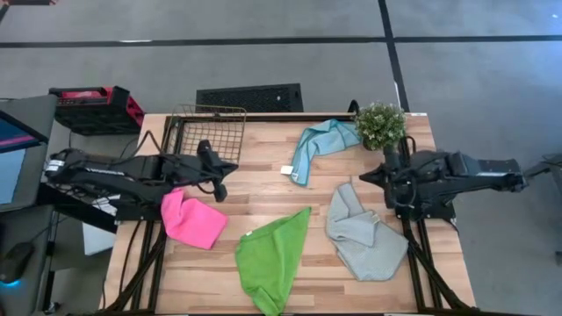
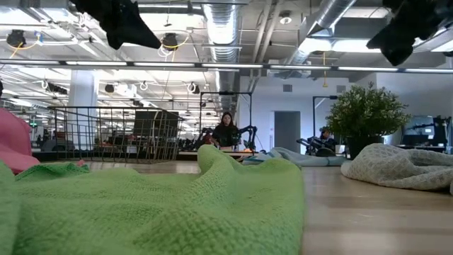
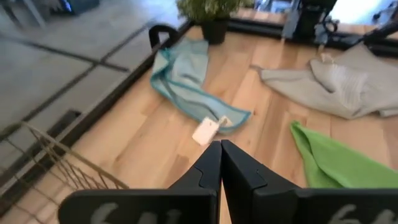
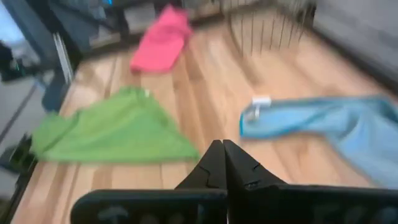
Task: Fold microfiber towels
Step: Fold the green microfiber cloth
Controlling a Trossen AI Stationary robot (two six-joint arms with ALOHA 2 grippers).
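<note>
From above, your four towels lay crumpled on the table: pink towel at the left, green towel in front, grey towel right, blue towel at the back. In your wrist views, the left gripper and right gripper were pressed together, holding nothing.

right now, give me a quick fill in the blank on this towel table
1. The potted plant stands beside the ____ towel.
2. The left end effector hovers just above the ____ towel.
3. Both end effectors have their fingers ____.
4. The wire basket holds ____ towels.

Missing words: teal-blue; pink; shut; no
</note>
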